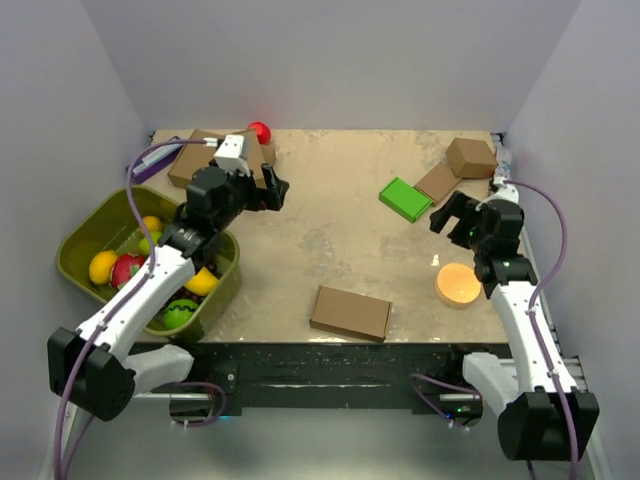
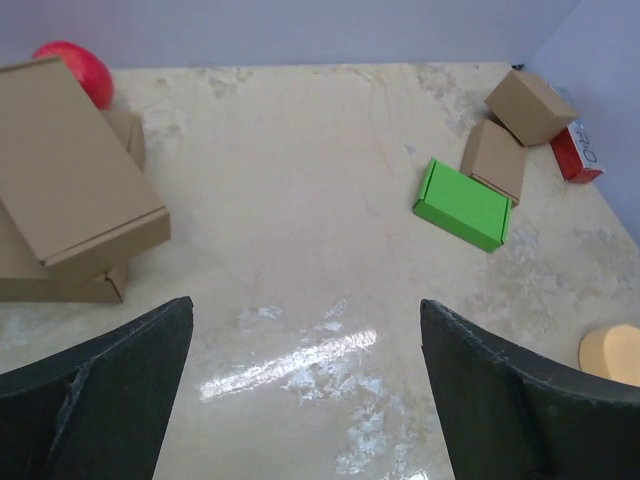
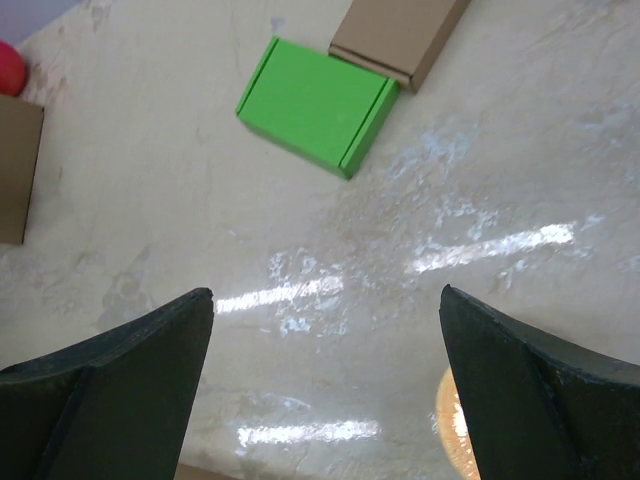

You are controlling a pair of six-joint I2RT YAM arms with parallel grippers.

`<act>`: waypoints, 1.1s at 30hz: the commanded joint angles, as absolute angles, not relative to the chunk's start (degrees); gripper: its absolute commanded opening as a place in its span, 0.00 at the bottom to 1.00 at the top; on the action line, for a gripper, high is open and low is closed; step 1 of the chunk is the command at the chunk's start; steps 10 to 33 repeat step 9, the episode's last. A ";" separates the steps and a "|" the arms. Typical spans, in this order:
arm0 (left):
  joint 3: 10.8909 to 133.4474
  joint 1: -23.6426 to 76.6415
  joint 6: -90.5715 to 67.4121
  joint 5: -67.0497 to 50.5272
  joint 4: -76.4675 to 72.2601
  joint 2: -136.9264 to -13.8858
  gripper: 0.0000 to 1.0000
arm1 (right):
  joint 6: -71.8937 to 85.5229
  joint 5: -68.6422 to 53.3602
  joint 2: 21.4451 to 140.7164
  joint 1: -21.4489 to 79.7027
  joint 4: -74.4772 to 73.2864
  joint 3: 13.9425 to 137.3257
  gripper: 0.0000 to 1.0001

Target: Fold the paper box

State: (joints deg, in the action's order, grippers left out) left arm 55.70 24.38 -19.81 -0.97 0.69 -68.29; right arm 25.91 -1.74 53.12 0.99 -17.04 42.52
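At the front edge of the table, between the two arms: paper box, brown, thin, flat, looking shut, touched by nothing. To the left, green bin with toy fruit inside, yellow, red and green, partly hidden under the left arm. To the right, orange disc. Farther back, left fingers spread wide, holding nothing. Right fingers wide too, holding nothing. Beyond those, green box, flat brown box, small brown box. At the back left, stacked brown boxes and red ball.
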 commanded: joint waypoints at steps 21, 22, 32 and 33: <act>59.94 24.43 -13.27 7.38 8.96 -63.46 1.00 | 19.69 -5.63 49.13 -3.96 -11.51 45.88 0.99; 59.94 24.43 -13.27 7.38 8.96 -63.46 1.00 | 19.69 -5.63 49.13 -3.96 -11.51 45.88 0.99; 59.94 24.43 -13.27 7.38 8.96 -63.46 1.00 | 19.69 -5.63 49.13 -3.96 -11.51 45.88 0.99; 59.94 24.43 -13.27 7.38 8.96 -63.46 1.00 | 19.69 -5.63 49.13 -3.96 -11.51 45.88 0.99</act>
